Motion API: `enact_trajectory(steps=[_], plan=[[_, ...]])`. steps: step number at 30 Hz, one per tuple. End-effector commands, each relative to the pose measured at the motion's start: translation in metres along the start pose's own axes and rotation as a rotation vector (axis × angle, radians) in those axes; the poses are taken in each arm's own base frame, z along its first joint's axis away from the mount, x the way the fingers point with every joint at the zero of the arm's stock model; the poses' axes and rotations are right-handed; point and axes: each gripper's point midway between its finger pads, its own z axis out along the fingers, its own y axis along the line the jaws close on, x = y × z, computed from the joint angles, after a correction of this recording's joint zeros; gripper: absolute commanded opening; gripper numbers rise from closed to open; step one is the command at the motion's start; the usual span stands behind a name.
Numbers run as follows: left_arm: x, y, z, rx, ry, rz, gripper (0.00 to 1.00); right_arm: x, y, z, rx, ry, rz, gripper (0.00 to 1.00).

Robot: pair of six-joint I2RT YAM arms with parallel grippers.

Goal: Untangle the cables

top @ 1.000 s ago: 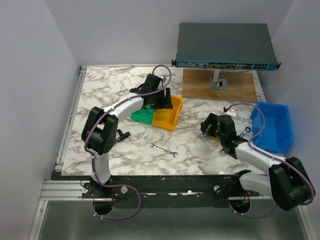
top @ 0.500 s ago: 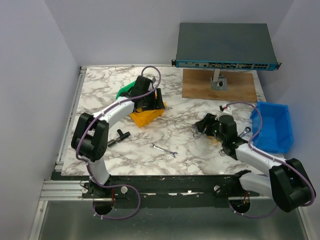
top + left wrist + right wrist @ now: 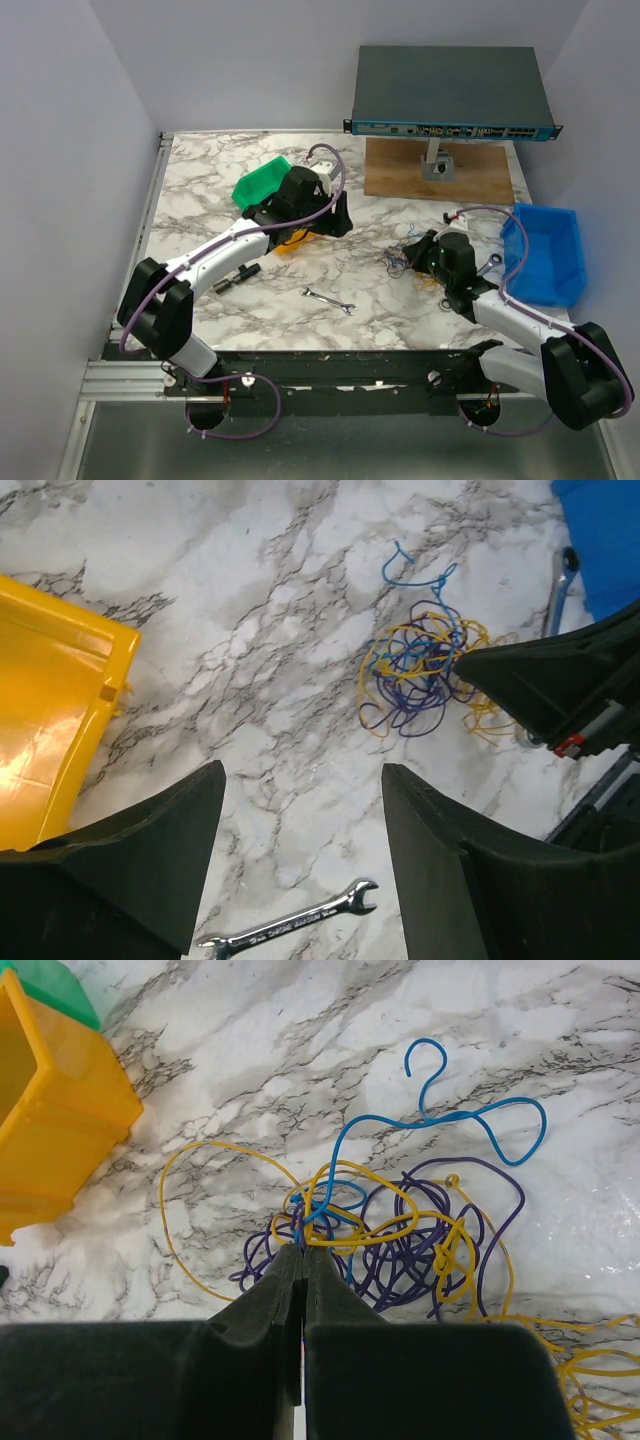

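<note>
Marble-patterned worktop [image 3: 200, 180] fills my overhead feed. At its far right edge a grey network switch [image 3: 450, 90] stands on a post over a wooden board [image 3: 480, 175]. A blue bin [image 3: 545, 255] sits against the right side. A green bin [image 3: 258, 183] lies tilted left of centre, and a yellow bin [image 3: 50, 730] next to it is mostly hidden under my left arm from above.

The left end effector [image 3: 302, 780] hangs over bare marble just beside the yellow bin. Its fingers are spread wide and carry nothing.

The right end effector [image 3: 303, 1250] is down at the worktop, right of centre, with its fingers pressed together at the near edge of the cables [image 3: 395, 1225]. It looks to be pinching a strand or two where yellow and purple loops cross, though the pads cover the exact spot.

The cables lie in one loose knot of yellow, blue and purple wire between the yellow bin and the blue bin, and a blue hook-shaped end pokes out on the far side.

A small silver wrench [image 3: 329, 300] lies flat near the front centre, well apart from the knot. A little black part [image 3: 235, 273] rests to its left, beside the left arm.
</note>
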Motion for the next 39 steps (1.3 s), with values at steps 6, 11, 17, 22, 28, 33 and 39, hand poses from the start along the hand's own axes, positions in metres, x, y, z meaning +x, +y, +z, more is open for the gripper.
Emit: enact_trajectory(steps=[6, 11, 17, 22, 28, 33, 39], plan=[[0.035, 0.086, -0.035, -0.457, 0.000, 0.012, 0.66, -0.004, -0.001, 0.000, 0.009, -0.012, -0.007, 0.01], [0.049, 0.107, -0.039, -0.538, 0.045, -0.004, 0.66, -0.004, -0.002, 0.000, 0.019, -0.012, -0.006, 0.01], [0.047, 0.125, -0.026, -0.612, 0.102, 0.048, 0.66, -0.005, -0.003, -0.002, 0.019, -0.019, -0.005, 0.01], [0.037, 0.133, -0.010, -0.621, 0.157, 0.057, 0.58, -0.005, -0.001, -0.002, 0.011, -0.023, -0.005, 0.01], [0.003, 0.124, 0.020, -0.539, 0.157, 0.031, 0.12, -0.004, -0.002, -0.001, 0.018, -0.017, -0.003, 0.01], [-0.024, 0.114, 0.043, -0.450, 0.165, 0.005, 0.06, -0.006, -0.005, -0.002, 0.029, -0.025, -0.001, 0.01], [-0.047, 0.112, 0.045, -0.426, 0.141, 0.012, 0.09, -0.004, -0.005, -0.001, 0.031, -0.020, -0.003, 0.01]])
